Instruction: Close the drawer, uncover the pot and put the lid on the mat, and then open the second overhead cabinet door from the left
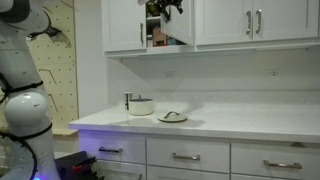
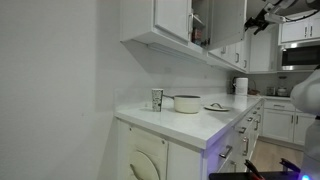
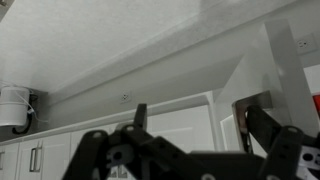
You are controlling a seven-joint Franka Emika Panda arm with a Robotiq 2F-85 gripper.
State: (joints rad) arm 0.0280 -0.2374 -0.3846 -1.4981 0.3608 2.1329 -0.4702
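The white pot [image 1: 140, 104] stands uncovered on the counter, also seen in an exterior view [image 2: 186, 103]. Its lid [image 1: 172, 116] lies on the mat to the side of it, also seen in an exterior view [image 2: 215, 106]. The second overhead cabinet door from the left [image 1: 156, 28] stands open; it shows its inner face in an exterior view [image 2: 226, 20]. My gripper [image 1: 166, 6] is up by that open door, seen past the door in an exterior view [image 2: 262, 18]. In the wrist view the gripper [image 3: 200, 125] is open and holds nothing. The drawers [image 1: 186, 155] under the counter are shut.
A cup [image 2: 157, 98] stands near the counter's end beside the pot. The other overhead doors [image 1: 255, 22] are shut. The white arm's body [image 1: 22, 95] stands by the counter's end. In the wrist view a white thing with a cord [image 3: 12, 105] shows at the left edge.
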